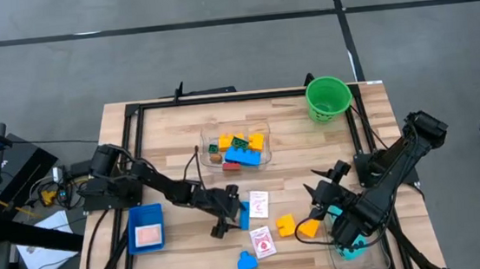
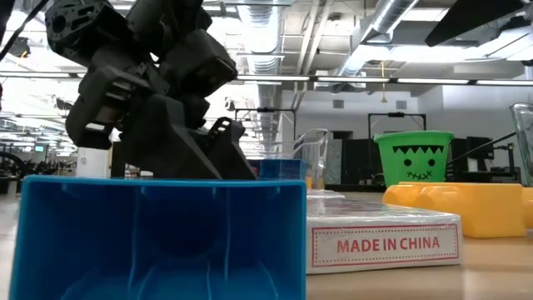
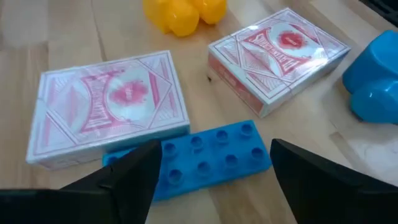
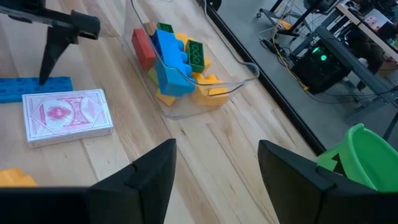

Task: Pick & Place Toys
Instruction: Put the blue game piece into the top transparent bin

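A flat blue brick [image 3: 211, 158] lies on the table, one end tucked under a white-and-red card deck [image 3: 109, 102]. My left gripper [image 3: 214, 180] is open and low over it, one finger at each end of the brick [image 1: 244, 214]; I see no touch. A second deck [image 3: 280, 53], a chunky blue piece [image 3: 376, 78] and yellow bricks [image 3: 183, 12] lie beyond. My right gripper [image 1: 322, 195] is open and empty above the table, near a yellow brick [image 1: 285, 225] and an orange brick [image 1: 309, 228].
A clear tub [image 1: 240, 149] of mixed bricks stands mid-table and a green bucket [image 1: 327, 97] at the far right. A blue tray [image 1: 146, 227] sits at the left. A clear tub [image 1: 359, 253] holding teal dice stands near the front right, under my right arm.
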{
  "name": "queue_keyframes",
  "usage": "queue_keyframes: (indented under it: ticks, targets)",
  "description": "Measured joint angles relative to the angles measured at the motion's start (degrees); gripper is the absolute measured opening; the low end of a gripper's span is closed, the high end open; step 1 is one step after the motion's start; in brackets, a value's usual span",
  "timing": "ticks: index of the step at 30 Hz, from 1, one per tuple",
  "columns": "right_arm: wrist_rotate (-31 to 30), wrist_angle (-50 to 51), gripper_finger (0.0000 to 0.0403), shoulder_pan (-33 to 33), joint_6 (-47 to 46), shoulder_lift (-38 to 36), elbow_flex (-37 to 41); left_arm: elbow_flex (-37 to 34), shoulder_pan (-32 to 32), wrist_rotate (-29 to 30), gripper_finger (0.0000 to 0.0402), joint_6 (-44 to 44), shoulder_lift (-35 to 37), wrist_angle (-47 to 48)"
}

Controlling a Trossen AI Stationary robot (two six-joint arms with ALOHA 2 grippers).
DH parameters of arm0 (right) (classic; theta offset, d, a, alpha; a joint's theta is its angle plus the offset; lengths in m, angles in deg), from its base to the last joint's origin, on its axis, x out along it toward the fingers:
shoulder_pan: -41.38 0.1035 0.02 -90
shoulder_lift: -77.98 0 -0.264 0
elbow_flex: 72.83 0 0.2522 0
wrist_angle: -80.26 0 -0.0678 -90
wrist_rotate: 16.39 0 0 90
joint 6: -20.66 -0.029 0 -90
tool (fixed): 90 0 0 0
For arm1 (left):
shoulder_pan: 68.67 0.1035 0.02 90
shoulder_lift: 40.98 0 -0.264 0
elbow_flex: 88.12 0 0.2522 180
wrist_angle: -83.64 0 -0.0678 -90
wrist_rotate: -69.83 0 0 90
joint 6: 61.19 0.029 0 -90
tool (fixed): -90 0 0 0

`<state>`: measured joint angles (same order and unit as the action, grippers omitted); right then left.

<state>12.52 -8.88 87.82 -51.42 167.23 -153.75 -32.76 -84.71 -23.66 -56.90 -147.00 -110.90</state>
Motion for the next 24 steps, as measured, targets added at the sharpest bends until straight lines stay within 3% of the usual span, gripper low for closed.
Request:
queue_keyframes:
  ticks: [14, 21, 24]
  targets:
    - [1.1, 0.0, 0.0218, 0.0, 0.0, 0.0, 0.0, 0.3, -2.7, 0.8, 0.0294, -7.9, 1.5, 13.0]
    - [1.1, -0.2, 0.0218, 0.0, 0.0, 0.0, 0.0, -0.5, -5.3, 5.8, 0.0294, -13.7, 10.0, 27.3]
    - [1.1, -0.4, 0.0218, 0.0, 0.0, 0.0, 0.0, -2.6, -6.3, 7.5, 0.0294, -16.8, 13.6, 29.1]
